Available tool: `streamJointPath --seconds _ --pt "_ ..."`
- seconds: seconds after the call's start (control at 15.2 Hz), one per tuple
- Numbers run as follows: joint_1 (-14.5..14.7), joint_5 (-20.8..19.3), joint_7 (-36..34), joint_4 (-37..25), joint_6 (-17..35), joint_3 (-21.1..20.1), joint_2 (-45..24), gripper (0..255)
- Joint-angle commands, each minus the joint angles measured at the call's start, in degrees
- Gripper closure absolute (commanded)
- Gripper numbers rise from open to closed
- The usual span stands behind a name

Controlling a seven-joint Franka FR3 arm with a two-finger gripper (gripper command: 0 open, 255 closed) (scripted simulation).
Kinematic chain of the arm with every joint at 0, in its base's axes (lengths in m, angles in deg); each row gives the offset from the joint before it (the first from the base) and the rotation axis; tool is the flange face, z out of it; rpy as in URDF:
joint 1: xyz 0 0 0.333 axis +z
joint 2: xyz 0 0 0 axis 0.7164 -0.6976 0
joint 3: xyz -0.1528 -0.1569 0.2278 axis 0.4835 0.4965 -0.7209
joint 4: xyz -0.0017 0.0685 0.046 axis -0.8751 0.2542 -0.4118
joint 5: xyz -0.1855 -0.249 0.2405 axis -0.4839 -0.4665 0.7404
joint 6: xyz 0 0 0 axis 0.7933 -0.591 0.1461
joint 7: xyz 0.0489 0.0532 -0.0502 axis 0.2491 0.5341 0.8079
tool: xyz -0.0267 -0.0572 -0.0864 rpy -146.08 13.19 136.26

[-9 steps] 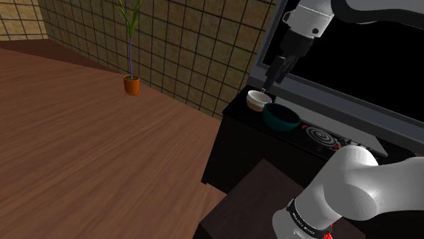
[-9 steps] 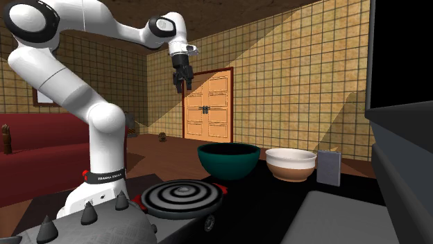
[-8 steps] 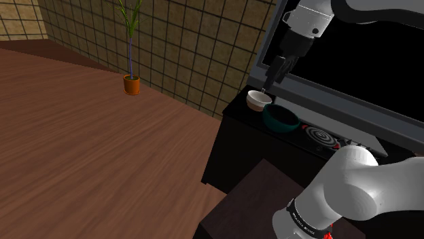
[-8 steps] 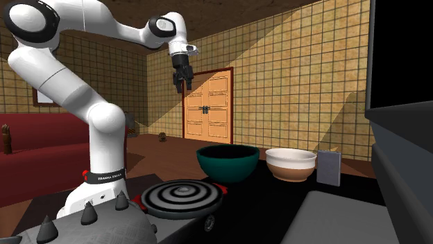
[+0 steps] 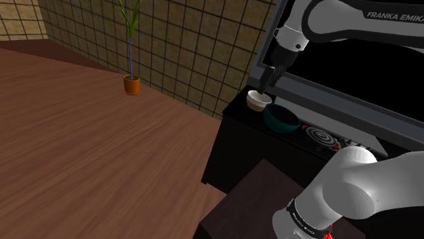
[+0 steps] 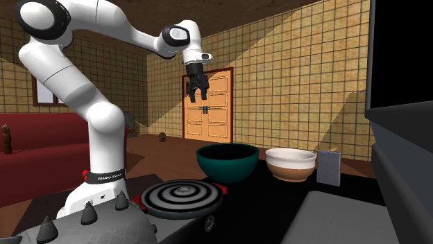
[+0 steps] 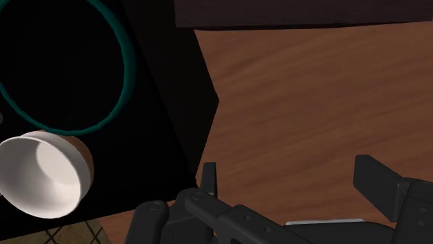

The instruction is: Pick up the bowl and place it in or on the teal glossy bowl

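A small bowl (image 6: pixel 291 163), white inside with a brown band outside, stands on the black counter (image 6: pixel 277 201) beside the bigger teal glossy bowl (image 6: pixel 227 161). In the shoulder view the small bowl (image 5: pixel 257 100) sits left of the teal bowl (image 5: pixel 280 118), with my gripper (image 5: pixel 267 80) hanging just above it. My gripper (image 6: pixel 196 93) is open and holds nothing, high above the counter. In the wrist view the white bowl (image 7: pixel 41 173) and the teal bowl's rim (image 7: pixel 125 69) lie off to the side of my gripper (image 7: pixel 288 166); only wooden floor shows between the fingers.
A spiral burner (image 6: pixel 182 195) lies on the counter near the teal bowl, and a small grey block (image 6: pixel 328 168) stands past the white bowl. A potted plant (image 5: pixel 131 83) stands on the wooden floor by the tiled wall. A black area (image 5: pixel 353 61) rises behind the counter.
The arm has swung toward the second exterior view's right and come down a little, bringing the gripper closer over the small bowl. The bowls have not moved.
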Motion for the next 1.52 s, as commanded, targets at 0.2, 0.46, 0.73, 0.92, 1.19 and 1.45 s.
streamJointPath --seconds 0.2,0.46,0.73,0.92,1.19,1.45 --pt "-1.68 -2.89 4.71 0.04 7.07 5.09 -6.59 0" --pt "-2.57 -4.19 8.25 -1.33 12.49 8.93 -13.00 0" --pt "-3.10 -4.38 12.05 -3.84 17.58 12.71 -20.21 0" --pt "-3.38 -3.56 15.24 -6.44 21.08 15.40 -26.08 0" --pt "-3.85 -0.91 20.12 -10.85 25.13 18.56 -34.47 0" --pt "-5.01 3.46 25.66 -16.38 28.20 20.75 -43.39 0"
